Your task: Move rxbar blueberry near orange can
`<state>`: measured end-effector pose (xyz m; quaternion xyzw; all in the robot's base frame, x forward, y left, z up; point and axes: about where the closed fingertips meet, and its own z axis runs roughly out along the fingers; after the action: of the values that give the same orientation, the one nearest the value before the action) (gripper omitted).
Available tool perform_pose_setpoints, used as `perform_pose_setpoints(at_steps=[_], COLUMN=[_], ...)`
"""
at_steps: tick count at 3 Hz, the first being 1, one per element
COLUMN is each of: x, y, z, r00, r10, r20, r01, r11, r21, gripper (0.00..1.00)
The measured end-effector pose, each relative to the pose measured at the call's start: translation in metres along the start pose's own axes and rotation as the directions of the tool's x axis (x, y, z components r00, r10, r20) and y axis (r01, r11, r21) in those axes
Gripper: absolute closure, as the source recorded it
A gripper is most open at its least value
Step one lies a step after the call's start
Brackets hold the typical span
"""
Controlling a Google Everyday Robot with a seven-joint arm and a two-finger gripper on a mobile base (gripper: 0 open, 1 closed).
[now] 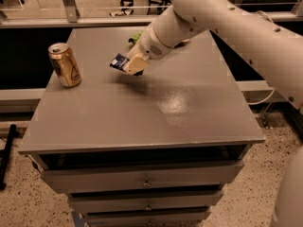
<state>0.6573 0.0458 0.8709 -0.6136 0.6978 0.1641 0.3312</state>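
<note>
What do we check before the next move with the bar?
1. Bar held in gripper, off the table: ok.
2. Can upright, on the left: ok.
3. Table between bar and can bare: ok.
4. Bar near can: not ok, clear gap between them.
5. Grip firm: cannot tell, part of the bar is hidden.
6. Bag out of the path, behind the arm: ok.
</note>
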Motion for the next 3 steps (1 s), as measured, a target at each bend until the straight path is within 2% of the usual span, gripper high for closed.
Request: perform_pose_setpoints(at_steps=[1, 2, 3], x=[-0.024, -0.044, -0.057], y=[-0.003, 0.005, 0.019], z=[0.021, 0.039, 0.055], r00=[0.999, 0.997, 0.996], r10=[-0.039, -0.065, -0.071], r20=[0.015, 0.033, 0.046], r01=[0.040, 0.067, 0.076], r11=[0.9990, 0.9963, 0.9922], r21=[-0.019, -0.054, -0.100], gripper=[1.00, 0.90, 0.71])
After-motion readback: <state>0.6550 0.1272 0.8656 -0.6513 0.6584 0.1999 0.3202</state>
